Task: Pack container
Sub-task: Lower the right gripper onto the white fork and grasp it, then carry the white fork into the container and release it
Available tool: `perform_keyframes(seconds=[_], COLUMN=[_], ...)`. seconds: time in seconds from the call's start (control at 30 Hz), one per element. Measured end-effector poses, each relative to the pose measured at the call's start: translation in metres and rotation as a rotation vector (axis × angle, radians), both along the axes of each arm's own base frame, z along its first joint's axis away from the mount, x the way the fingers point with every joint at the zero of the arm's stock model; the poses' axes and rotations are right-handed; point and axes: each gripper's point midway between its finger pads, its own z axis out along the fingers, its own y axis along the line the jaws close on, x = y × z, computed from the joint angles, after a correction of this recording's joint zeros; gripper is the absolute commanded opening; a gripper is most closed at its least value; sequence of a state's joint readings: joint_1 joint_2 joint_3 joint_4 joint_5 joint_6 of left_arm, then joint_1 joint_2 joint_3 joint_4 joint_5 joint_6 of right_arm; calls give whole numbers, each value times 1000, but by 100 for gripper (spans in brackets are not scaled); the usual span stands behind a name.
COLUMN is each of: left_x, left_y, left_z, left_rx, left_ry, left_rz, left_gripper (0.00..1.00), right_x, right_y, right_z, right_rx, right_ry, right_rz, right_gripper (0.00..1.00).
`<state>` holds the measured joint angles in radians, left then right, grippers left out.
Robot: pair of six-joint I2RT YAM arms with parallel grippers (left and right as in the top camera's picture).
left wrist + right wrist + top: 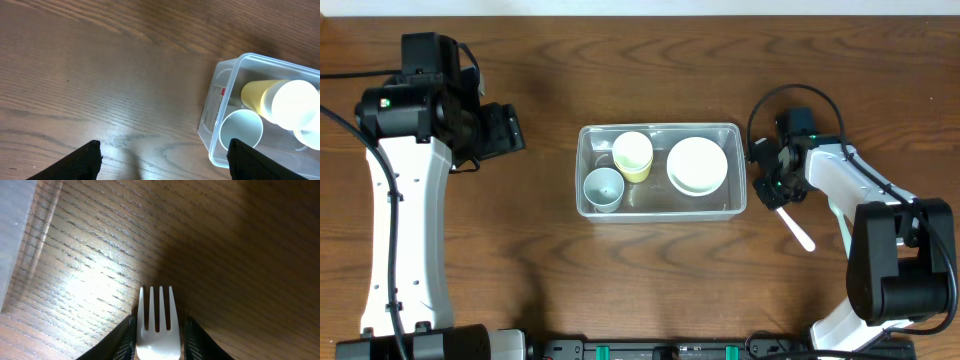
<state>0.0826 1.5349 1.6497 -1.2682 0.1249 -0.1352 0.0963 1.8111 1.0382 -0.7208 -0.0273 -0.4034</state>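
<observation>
Brown wood-grain table (540, 260): open wood along the near strip btwn the two arm bases, and a wide stretch on the L side from the arm to the tub.

R gripper (159, 330) is low over the wood, part open around a white plastic fork (157, 315). The fork head is btwn both fingers (125, 340) and the four tines point away from the wrist cam. In the overhead view the handle trails out toward the near-R. Can't tell if the fork touches the table.

The clear plastic container (665, 213) sits mid-table, long sides running L-R, rounded corners, rim all round. Its R short wall is just beside the R gripper, only a narrow gap of wood btwn them.

The L gripper (165, 165) is released: fingertips spread wide, nothing btwn them, hovering over wood. It's well apart from the container's L short wall, w/ free room there.

Inside the container:
- A grey-blue cup (603, 188) stands upright, mouth up, in the near-L corner.
- A yellow cup (633, 155) stands upright just past the grey-blue cup.
- A round white bowl (697, 165) fills the R half.
- A strip of bare floor shows along the near wall.

There's a label (216, 102) w/ a small red mark on the L short wall, but the print is too small to read.
</observation>
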Motion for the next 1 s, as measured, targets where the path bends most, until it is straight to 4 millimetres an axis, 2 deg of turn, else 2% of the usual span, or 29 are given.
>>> perform_keyframes(seconds=[0.13,0.33,0.47,0.57,0.83,0.93,1.0], left_x=[0,0,0,0,0,0,0], left_y=[0,0,0,0,0,0,0], left_z=[0,0,0,0,0,0,0], left_rx=[0,0,0,0,0,0,0], left_ry=[0,0,0,0,0,0,0], left_rz=[0,0,0,0,0,0,0], left_gripper=[81,81,81,81,81,81,81], right_x=[0,0,0,0,1,7,18], right_y=[0,0,0,0,0,0,1], right_z=[0,0,0,0,2,14,35], right_rx=[0,0,0,0,1,6,13], right_ry=[0,0,0,-1,-4,-25,-75], right_rz=[0,1,-1,-2,-27,-53,-63], right_gripper=[29,10,7,1,1,1,1])
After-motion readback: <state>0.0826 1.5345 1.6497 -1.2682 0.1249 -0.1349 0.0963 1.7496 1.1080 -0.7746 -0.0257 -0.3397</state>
